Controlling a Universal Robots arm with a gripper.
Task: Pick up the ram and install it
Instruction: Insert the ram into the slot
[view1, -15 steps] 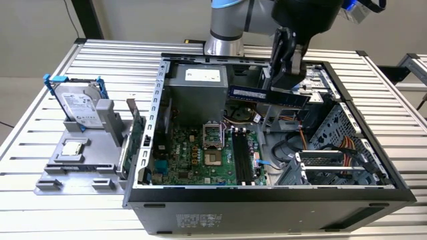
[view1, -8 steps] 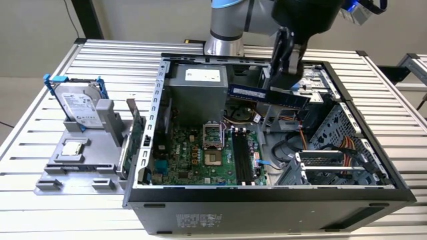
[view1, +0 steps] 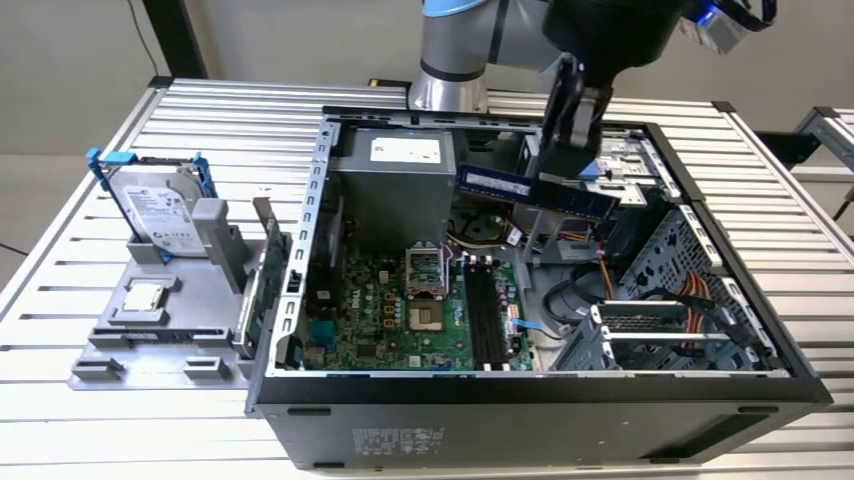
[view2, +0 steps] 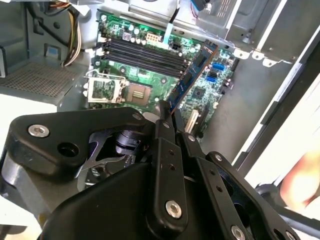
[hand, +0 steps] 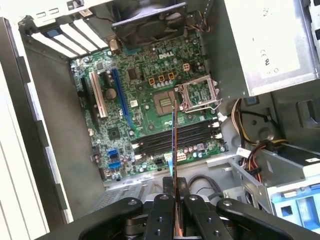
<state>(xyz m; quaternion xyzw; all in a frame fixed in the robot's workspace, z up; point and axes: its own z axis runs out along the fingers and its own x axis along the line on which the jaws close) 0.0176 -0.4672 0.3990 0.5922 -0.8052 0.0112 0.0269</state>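
**Exterior view.** Item: the ram (view1: 587, 201), a long, thin blue circuit-board stick with a row of dark chips. It is held on edge, slightly tilted, in the air above the open interior of a black and grey metal computer case (view1: 534, 390). Tool: black two-finger gripper (view1: 554, 172) on a grey robot arm (view1: 454, 50), clamped on the stick's upper edge near its middle. Lower in the case lie a green motherboard (view1: 387, 310) and its black memory slots (view1: 483, 320); the stick is well above them, not seated. A silver power-supply box (view1: 394, 175) sits at the far end. Surface: ribbed aluminium table (view1: 200, 110). To the exterior view's left of the case stands a grey plastic holder (view1: 147, 345) with an upright silver hard drive in a blue frame (view1: 160, 210). Room: pale wall behind.

**Second wrist view.** Black fingers (view2: 165, 130) are closed on the ram (view2: 192, 75), which runs out from between them, seen nearly edge-on, over the motherboard (view2: 210, 92). The memory slots (view2: 145, 52) and a square metal processor socket (view2: 137, 92) lie beneath, apart from the stick.

**First wrist view.** The ram (hand: 174, 150) shows as a thin edge rising from the shut fingers (hand: 162, 210). It crosses the four parallel slots (hand: 195, 135) of the motherboard (hand: 145, 85). A black fan (hand: 147, 20) and the silver box (hand: 270, 45) border the board.
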